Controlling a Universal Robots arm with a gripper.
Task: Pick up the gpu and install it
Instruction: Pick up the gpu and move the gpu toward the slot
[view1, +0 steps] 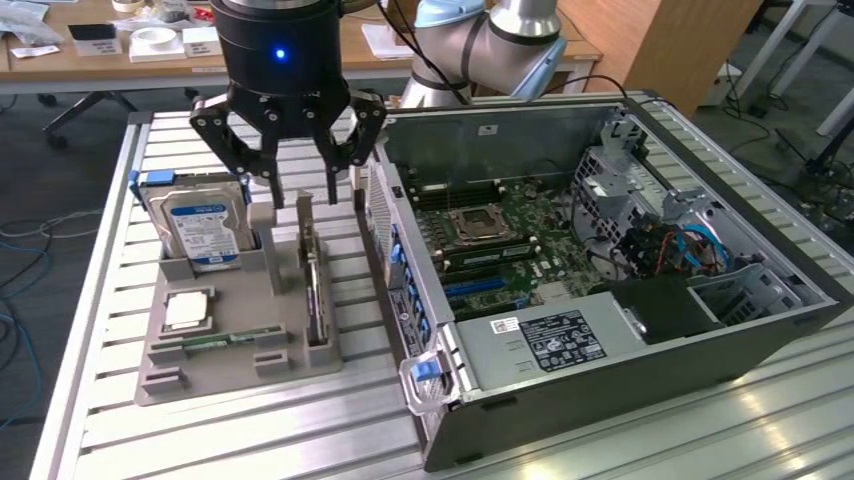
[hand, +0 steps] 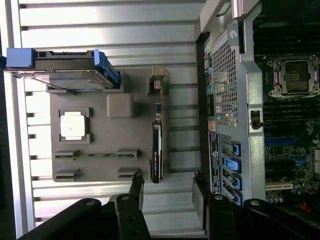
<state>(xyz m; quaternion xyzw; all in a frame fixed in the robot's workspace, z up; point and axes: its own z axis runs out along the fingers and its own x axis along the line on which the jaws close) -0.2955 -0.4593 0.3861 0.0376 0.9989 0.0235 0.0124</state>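
Now fingers (hand: 136, 195) apart, hovering over gpu (view1: 314, 290) upright in tray (view1: 200, 385); HDD (view1: 200, 232) on the exterior view's left, PC case (view1: 747, 345) close on right.

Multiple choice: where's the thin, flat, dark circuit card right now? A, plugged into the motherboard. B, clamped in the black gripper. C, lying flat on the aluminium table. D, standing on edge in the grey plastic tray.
D: the thin, flat, dark circuit card stands on edge in a slot of the grey plastic tray, with the black gripper open and empty above it.
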